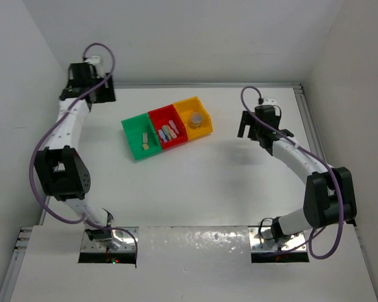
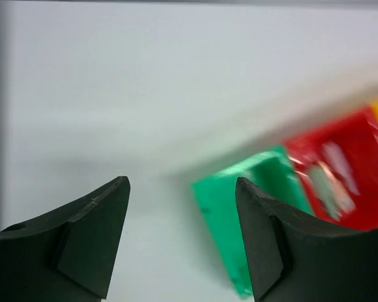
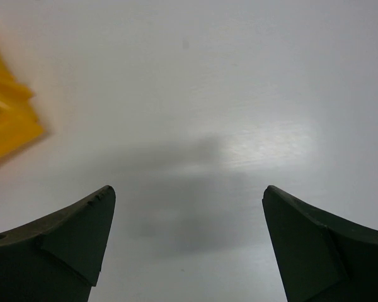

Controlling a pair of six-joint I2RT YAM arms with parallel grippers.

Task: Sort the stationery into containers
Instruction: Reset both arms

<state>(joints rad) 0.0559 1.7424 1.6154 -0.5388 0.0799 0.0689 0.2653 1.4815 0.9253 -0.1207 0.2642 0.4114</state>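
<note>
Right gripper (image 3: 189,187): jaws spread wide with nothing between them. It hangs over the bare white tabletop (image 1: 195,182), just to the right of the container row. A blurred corner of one container shows at the left edge of its wrist view.

Container row, mid-table, set at a slant, three open bins side by side with walls touching:
- Green rectangular plastic bin (image 1: 132,129), at the left end. It holds two small tan blocks (image 1: 144,136), lying a little apart.
- Red rectangular plastic bin (image 1: 162,110), in the middle. It holds a cluster of pastel oblong pieces (image 1: 168,132). Pink, orange and blue can be made out, but the exact count cannot.
- Orange-yellow rectangular plastic bin (image 1: 184,108), at the right end. It holds one round grey roll (image 1: 196,117).

Left gripper (image 2: 181,182): farthest back, near the far-left corner of the table. Its jaws are parted and hold nothing. Its wrist view is blurred and shows the green and red bins off to its right.

Task status (judgement): sorting looks complete or very nearly so. Every stationery item that can be seen lies inside a bin, grouped by kind. The overhead view shows no loose piece on the tabletop, although small patches under the arms are hidden. No pick or place step appears to be left.
</note>
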